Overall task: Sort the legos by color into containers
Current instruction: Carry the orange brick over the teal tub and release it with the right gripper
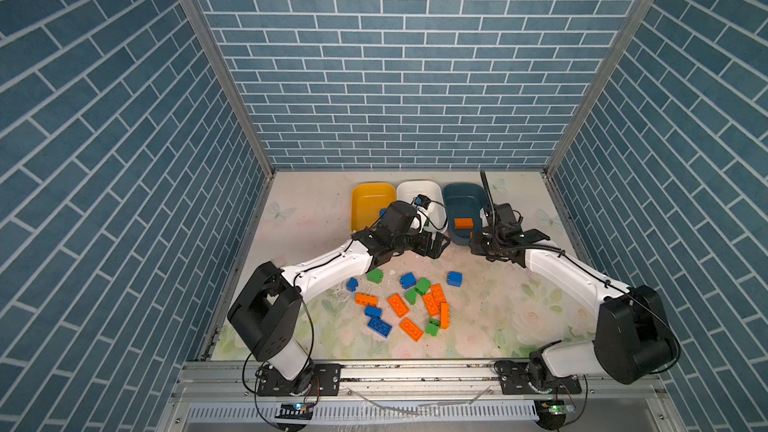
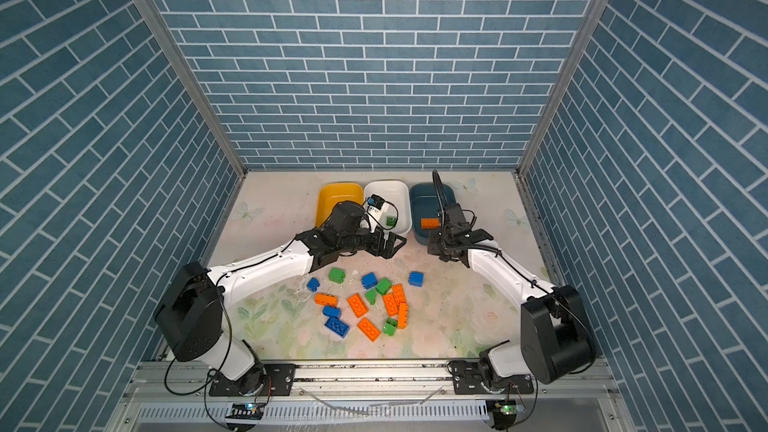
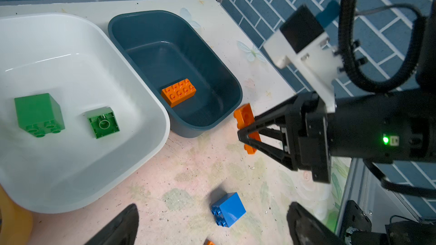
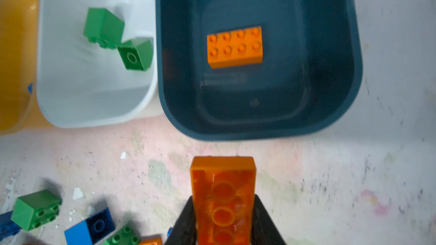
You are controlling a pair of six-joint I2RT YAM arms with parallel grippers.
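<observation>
Holding a flat orange studded plastic brick [image 4: 223, 173] underside-up, the right gripper [image 4: 223, 200] is clamped on it just short of the dark teal-blue rounded plastic tub [image 4: 330, 104], where another orange brick [image 4: 234, 47] lies, though its fingers [image 4: 184, 220] run off the wrist view's edge. The left gripper [image 1: 438, 246] hangs with jaws wide apart near the white plastic tub [image 3: 70, 173] holding two green bricks [image 3: 39, 114]. That arm [image 1: 332, 263] hides part of it and the yellow plastic tub [image 1: 365, 201] in both top views, and the other loose bricks [image 1: 399, 305] sit scattered on the floral tabletop [image 1: 498, 317].
</observation>
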